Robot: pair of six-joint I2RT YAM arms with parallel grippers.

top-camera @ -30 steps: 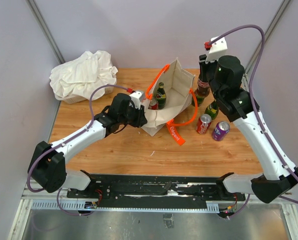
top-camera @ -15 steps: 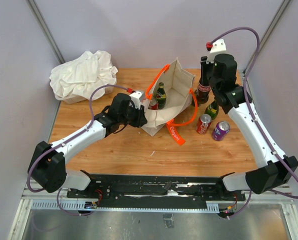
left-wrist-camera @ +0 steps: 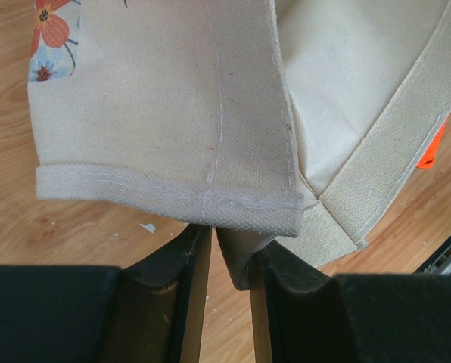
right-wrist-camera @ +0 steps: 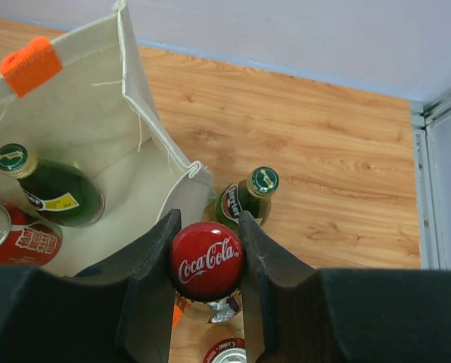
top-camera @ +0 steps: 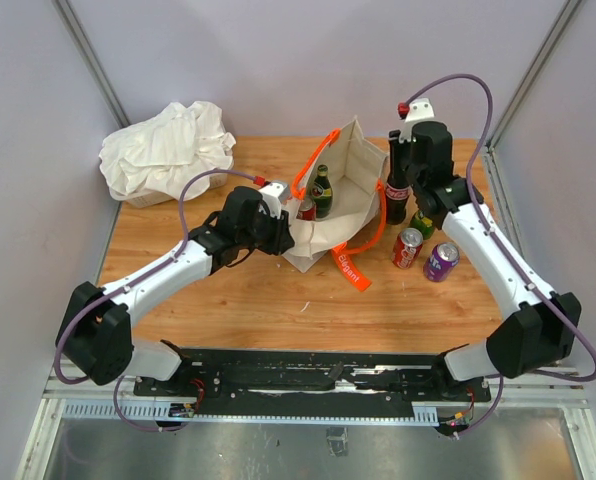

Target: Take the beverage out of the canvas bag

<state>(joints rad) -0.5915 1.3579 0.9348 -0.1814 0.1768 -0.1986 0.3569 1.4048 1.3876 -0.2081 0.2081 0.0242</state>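
Observation:
The cream canvas bag (top-camera: 353, 170) with orange handles stands open at the table's middle. It holds a green bottle (top-camera: 321, 192) and a red can (top-camera: 306, 209). My left gripper (top-camera: 284, 228) is shut on the bag's near-left edge; the left wrist view shows a canvas fold (left-wrist-camera: 244, 249) pinched between the fingers. My right gripper (top-camera: 396, 148) is shut on the red cap of an upright cola bottle (top-camera: 396, 197), just outside the bag's right wall. In the right wrist view the cap (right-wrist-camera: 207, 261) sits between the fingers, with the bag (right-wrist-camera: 82, 113) to the left.
A green bottle (top-camera: 424, 222), a red can (top-camera: 408, 247) and a purple can (top-camera: 441, 261) stand on the table right of the bag. A white cloth bundle (top-camera: 166, 150) lies at the back left. An orange strap (top-camera: 353, 265) trails in front of the bag.
My right gripper has moved left and down with the cola bottle, close to the bag's right wall. The left arm and the bag have not moved.

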